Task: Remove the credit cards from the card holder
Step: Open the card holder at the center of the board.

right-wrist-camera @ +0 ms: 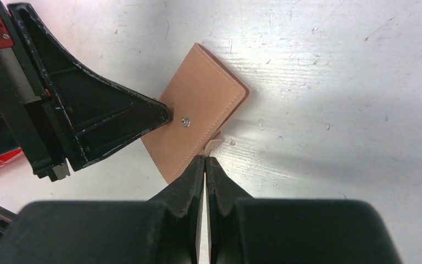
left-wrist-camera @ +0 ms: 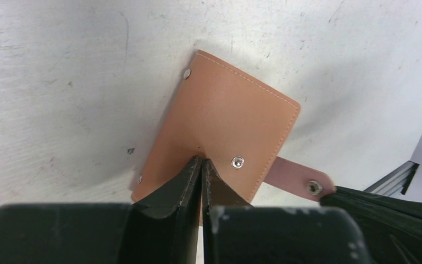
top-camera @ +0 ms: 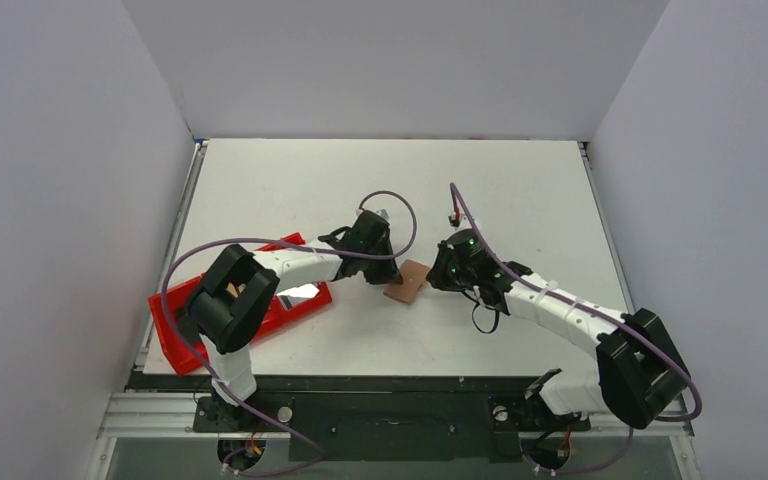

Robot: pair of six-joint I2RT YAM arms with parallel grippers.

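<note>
The card holder [top-camera: 407,281] lies closed near the worktop's [top-camera: 390,180] middle, pinned by the closed, empty left pincer [left-wrist-camera: 202,165]. The right pincer [right-wrist-camera: 205,160] looks clamped on its snap tab [left-wrist-camera: 299,177]. Peel the tab up gently, with firm downward pressure on the holder.

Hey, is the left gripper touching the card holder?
Touching. The right wrist view shows the left gripper, shut, pressing its tip on the card holder beside the snap stud.

No legible text, no labels or numbers, card holder [left-wrist-camera: 220,121] unmarked
</note>
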